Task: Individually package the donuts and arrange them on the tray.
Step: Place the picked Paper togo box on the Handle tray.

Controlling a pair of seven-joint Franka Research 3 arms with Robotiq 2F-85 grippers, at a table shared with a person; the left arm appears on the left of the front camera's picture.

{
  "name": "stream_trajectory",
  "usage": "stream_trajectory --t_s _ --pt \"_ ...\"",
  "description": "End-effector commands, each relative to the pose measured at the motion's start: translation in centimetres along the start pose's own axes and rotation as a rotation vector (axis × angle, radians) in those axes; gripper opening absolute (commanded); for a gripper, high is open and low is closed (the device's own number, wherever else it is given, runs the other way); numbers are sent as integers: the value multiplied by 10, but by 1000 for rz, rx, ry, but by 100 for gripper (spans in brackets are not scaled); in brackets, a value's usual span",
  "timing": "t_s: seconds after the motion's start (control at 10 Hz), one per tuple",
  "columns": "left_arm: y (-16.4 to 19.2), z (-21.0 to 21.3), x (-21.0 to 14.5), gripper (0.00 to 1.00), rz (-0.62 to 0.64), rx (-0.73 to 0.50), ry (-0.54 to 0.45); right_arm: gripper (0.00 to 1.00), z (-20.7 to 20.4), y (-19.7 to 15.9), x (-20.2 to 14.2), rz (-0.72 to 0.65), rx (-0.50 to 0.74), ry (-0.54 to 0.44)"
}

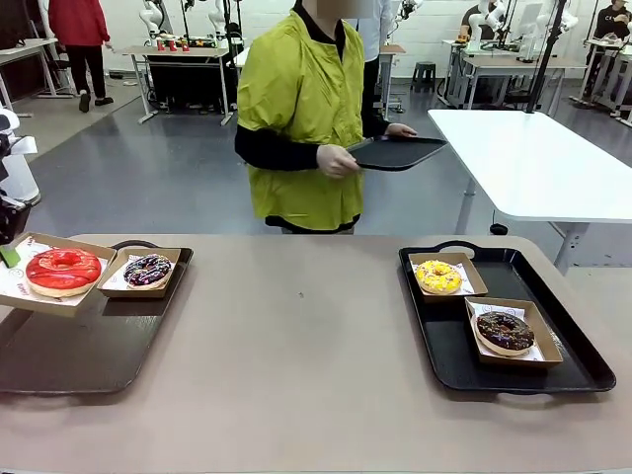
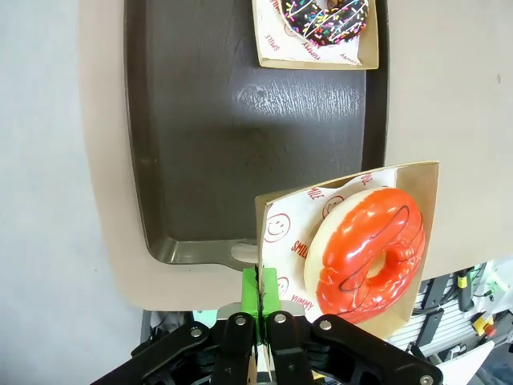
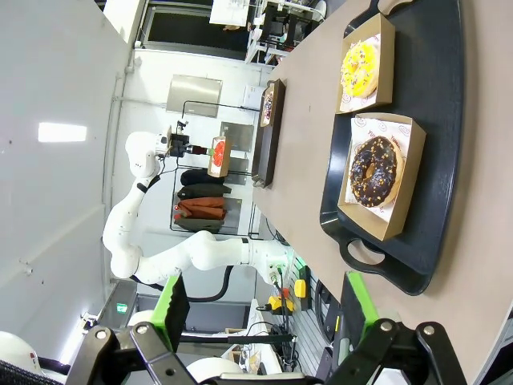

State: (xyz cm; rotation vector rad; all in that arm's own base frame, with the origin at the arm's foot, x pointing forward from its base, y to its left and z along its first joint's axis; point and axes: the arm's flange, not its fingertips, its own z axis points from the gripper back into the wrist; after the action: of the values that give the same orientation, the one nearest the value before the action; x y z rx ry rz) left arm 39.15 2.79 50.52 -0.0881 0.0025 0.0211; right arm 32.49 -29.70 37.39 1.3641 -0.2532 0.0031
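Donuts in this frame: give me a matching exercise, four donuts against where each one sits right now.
Things:
1. red donut
2. purple-dark sprinkled donut
3. yellow donut
4. chocolate donut

Places:
A. in a box at the far end of the right tray
B. in a box lifted by its edge in the left gripper, beside the left tray
C. in a box at the near end of the right tray
D. in a box resting on the far end of the left tray

Pairs: 1-B, 2-D, 3-A, 4-C
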Motion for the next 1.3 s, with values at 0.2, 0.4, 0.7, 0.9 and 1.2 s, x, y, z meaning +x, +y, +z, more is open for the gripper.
stream_trajectory --t_s 0.2,0.4,0.7,0.9,1.2 --pt "14 -23 17 1 -19 -7 0 100 0 2 -1 1 9 4" --pt "31 -46 17 1 -29 -4 -4 100 0 2 -1 1 9 4" --pt "44 -84 19 1 -40 0 6 100 0 2 -1 1 9 4" --pt "48 -105 22 1 -31 -12 -19 100 0 2 -1 1 9 4" --pt "56 -120 27 1 -20 -23 -44 100 0 2 -1 1 9 4"
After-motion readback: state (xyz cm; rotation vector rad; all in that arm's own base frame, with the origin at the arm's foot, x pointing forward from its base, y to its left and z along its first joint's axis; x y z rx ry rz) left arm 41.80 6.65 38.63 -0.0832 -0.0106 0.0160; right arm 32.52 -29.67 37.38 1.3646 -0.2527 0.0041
